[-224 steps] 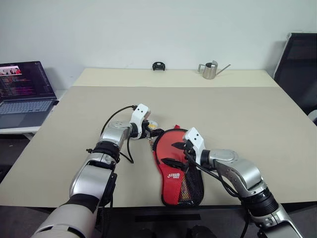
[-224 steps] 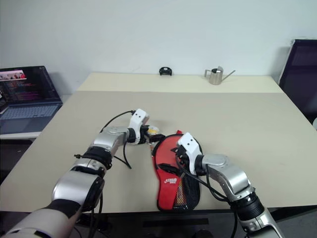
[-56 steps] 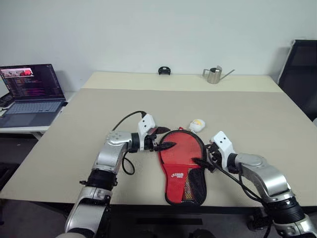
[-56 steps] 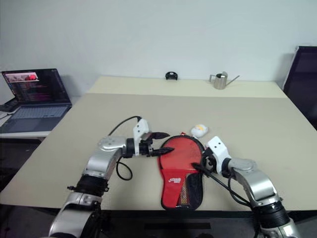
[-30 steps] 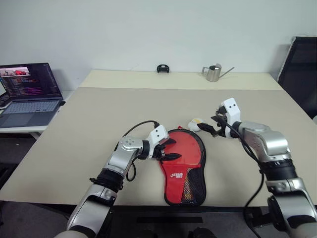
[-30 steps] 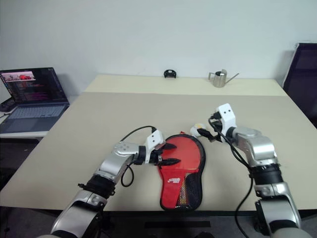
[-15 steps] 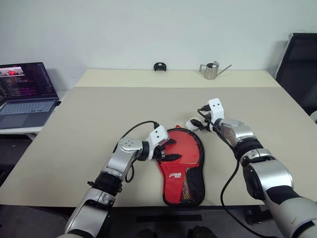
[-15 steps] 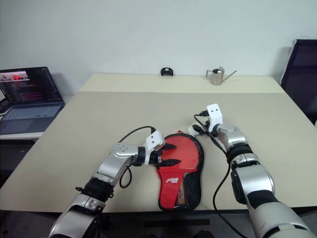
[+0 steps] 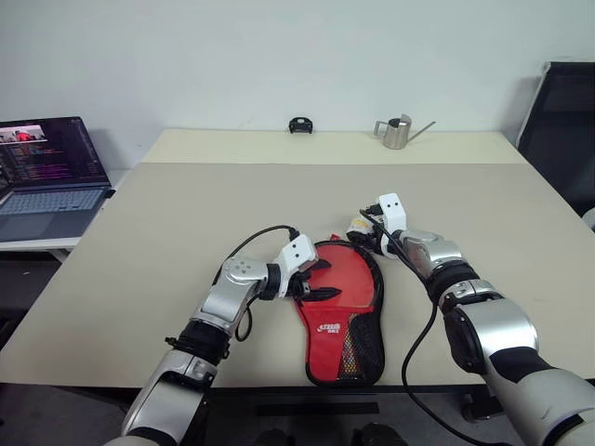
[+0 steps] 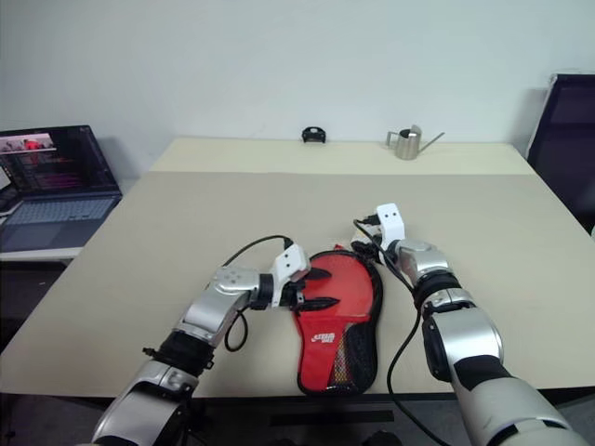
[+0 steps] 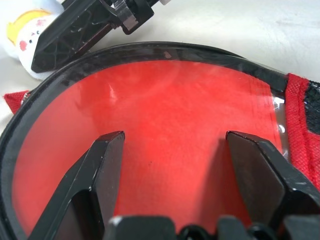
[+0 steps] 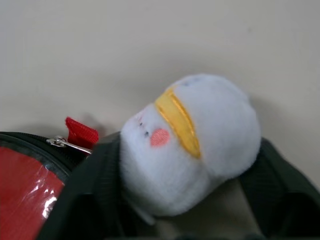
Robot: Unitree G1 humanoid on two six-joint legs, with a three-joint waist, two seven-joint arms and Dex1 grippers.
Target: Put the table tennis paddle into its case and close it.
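Where the case (image 9: 341, 307) lies: flat on the surface (image 9: 167, 223) between the two arms, red-and-mesh side up, round end away from us.
Paddle: we cannot tell it apart from the pouch — the glossy red disc inside the black rim may be its rubber face, so we judge it is already inside.
Left jaws (image 9: 321, 281): spread, hovering over the round red end with nothing between the fingers (image 11: 102, 175).
Right jaws (image 9: 361, 232): pinching a small white plush toy (image 12: 192, 142) with a yellow band, just beside the red zipper pull (image 12: 80, 134) at the rim.
Handling: the pouch is soft and light and will slide or wrinkle unless pinned; the bat inside would stiffen it. We would press the round end flat and draw the zip by its pull.
Hard to make out: whether the plush is tied to the zipper, and how much of the zip is open.
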